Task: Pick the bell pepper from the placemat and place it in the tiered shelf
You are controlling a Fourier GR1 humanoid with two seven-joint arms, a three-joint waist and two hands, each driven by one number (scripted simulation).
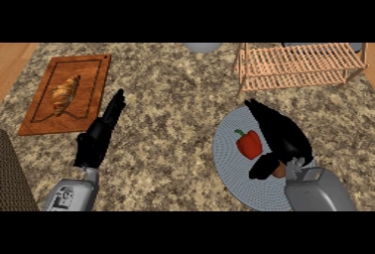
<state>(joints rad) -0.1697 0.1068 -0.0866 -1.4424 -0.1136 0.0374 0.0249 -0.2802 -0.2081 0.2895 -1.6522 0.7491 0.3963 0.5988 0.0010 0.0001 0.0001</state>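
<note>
Right hand [282, 136] spread wide beside bell pepper [249, 144] at lower right, placed to grasp it on closing.

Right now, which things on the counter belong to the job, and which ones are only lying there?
Belong to the job:
- bell pepper, red, lying on the placemat
- placemat, round, grey
- tiered shelf, wooden, behind the placemat
- right hand, open, beside the pepper

Only lying there:
- cutting board at the left
- croissant on the board
- left hand, open, resting
</note>
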